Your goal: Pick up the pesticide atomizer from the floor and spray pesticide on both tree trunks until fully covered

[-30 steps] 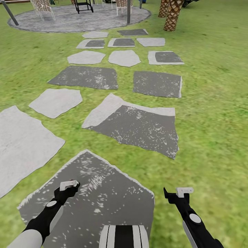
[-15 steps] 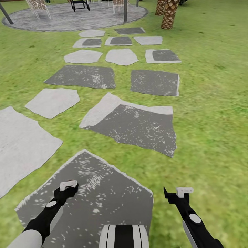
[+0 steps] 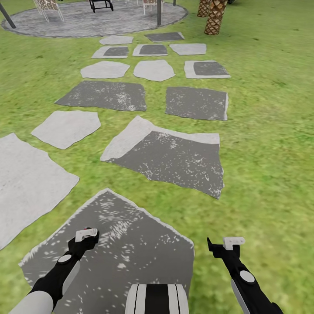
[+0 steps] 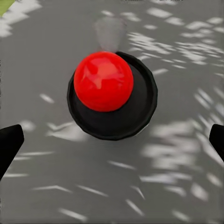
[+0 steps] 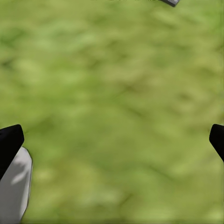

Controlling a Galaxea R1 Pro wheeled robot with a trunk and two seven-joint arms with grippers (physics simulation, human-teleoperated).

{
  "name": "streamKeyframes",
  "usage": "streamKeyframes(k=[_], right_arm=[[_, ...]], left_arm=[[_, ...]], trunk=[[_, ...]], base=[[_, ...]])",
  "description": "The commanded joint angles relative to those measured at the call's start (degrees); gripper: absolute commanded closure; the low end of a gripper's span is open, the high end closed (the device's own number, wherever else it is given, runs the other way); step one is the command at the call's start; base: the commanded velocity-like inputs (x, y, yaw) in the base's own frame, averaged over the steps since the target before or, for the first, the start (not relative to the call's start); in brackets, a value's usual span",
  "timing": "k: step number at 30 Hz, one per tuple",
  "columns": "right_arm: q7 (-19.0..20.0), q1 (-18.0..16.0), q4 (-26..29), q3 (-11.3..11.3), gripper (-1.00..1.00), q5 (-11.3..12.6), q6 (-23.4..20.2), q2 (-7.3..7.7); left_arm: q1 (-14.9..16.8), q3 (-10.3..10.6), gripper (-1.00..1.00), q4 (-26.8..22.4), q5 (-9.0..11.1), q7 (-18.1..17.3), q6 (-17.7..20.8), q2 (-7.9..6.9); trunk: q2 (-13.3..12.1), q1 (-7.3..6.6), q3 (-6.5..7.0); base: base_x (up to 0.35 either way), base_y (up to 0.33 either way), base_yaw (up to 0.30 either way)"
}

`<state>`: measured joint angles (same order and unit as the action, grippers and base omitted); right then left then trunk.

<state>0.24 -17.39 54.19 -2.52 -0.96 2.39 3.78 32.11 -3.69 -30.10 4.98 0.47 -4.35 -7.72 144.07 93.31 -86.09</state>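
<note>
In the left wrist view a round red top on a black round body, seemingly the pesticide atomizer seen from above, stands on a dark grey slab. It lies ahead of my left gripper, whose fingers are spread wide and hold nothing. In the head view a small red speck peeks out at my left gripper, low over the dark slab. My right gripper hangs over grass, open and empty. The two trees' trunks are in view, but their crowns are out of view.
Grey paving slabs lead away across the lawn to a round paved patio with chairs and posts. Two scaly-trunked palms stand at the far right. Grass spreads to the right.
The whole head view has shifted slightly, so the camera moved. A red speck now shows at the left gripper. Both arms keep the same pose.
</note>
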Motion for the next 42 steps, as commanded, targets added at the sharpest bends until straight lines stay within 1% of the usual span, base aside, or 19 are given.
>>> streamKeyframes(k=[1,31,32,42], right_arm=[[0.03,-0.01,-0.03,-0.03,-1.0,-0.1,0.16,0.0],[-0.06,-0.01,-0.09,-0.12,-1.0,-0.19,0.16,-0.06],[-0.06,-0.01,-0.09,-0.12,-1.0,-0.19,0.16,-0.08],[-0.06,-0.01,-0.13,-0.05,-1.0,-0.19,0.16,-0.08]], left_arm=[[0.03,0.09,-1.0,0.04,0.53,0.05,-0.19,-0.01],[0.06,0.07,-1.0,0.01,0.56,0.15,-0.36,-0.03],[0.06,0.08,1.0,0.02,0.56,0.12,-0.37,-0.02],[-0.03,-0.36,1.0,-0.05,0.56,0.15,-0.52,-0.05]], trunk=[[0.01,-0.01,-0.03],[0.01,-0.01,-0.03],[0.01,-0.01,-0.03],[0.01,-0.01,-0.03]], base=[[0.017,0.0,0.0],[0.02,0.0,0.0],[0.0,0.0,0.0],[0.0,0.0,0.0]])
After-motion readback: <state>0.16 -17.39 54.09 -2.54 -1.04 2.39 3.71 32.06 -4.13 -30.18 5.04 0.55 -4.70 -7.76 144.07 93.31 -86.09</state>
